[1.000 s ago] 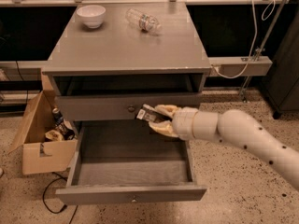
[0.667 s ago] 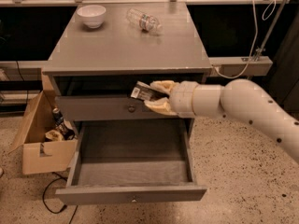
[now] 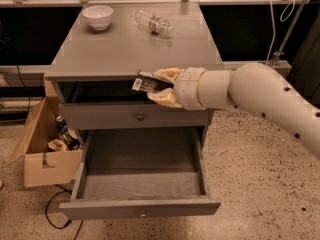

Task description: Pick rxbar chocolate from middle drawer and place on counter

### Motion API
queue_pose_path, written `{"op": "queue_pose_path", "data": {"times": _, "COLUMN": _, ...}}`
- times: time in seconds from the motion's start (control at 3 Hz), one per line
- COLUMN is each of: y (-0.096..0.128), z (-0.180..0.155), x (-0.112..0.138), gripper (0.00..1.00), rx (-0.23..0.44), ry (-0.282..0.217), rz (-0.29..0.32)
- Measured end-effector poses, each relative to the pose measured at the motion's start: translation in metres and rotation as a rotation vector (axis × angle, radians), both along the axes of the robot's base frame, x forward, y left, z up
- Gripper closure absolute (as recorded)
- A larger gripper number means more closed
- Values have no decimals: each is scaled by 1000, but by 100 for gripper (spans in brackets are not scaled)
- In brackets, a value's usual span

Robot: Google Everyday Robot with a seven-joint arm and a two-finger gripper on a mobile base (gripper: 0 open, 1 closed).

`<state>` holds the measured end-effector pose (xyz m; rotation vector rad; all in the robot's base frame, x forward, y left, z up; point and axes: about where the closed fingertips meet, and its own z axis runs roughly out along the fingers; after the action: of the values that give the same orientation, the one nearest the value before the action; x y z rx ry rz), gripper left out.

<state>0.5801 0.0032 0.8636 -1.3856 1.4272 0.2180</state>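
My gripper (image 3: 159,85) is shut on the rxbar chocolate (image 3: 148,82), a flat black bar with white print patches. It holds the bar level with the front edge of the counter (image 3: 130,49), in front of the dark gap under the top. The bar points left from the tan fingers (image 3: 167,74). The white arm reaches in from the right. The middle drawer (image 3: 142,179) is pulled fully out below and its grey floor is bare. The knobbed drawer front (image 3: 140,116) above it is closed.
A white bowl (image 3: 97,16) stands at the counter's back left. A clear plastic bottle (image 3: 153,21) lies on its side at the back middle. An open cardboard box (image 3: 45,149) with clutter sits on the speckled floor left of the cabinet, with a cable beside it.
The gripper has risen with the bar from beside the knobbed drawer front up to the level of the counter's front edge.
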Motion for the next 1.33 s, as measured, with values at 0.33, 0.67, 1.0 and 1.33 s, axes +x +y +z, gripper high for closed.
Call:
{"op": "queue_pose_path", "data": {"times": 0.33, "y": -2, "z": 3, "x": 7, "gripper": 100, "rx": 27, "ry": -16, "rz": -9}}
{"op": "queue_pose_path", "data": {"times": 0.67, "y": -16, "z": 15, "x": 52, "gripper": 100, "rx": 67, "ry": -58, "rz": -56}}
{"op": "queue_pose_path", "data": {"times": 1.0, "y": -30, "z": 48, "x": 110, "gripper": 100, "rx": 86, "ry": -120, "rz": -140}}
{"op": "queue_pose_path", "data": {"times": 1.33, "y": -50, "z": 65, "x": 165, "gripper": 100, "rx": 120, "ry": -128, "rz": -270}}
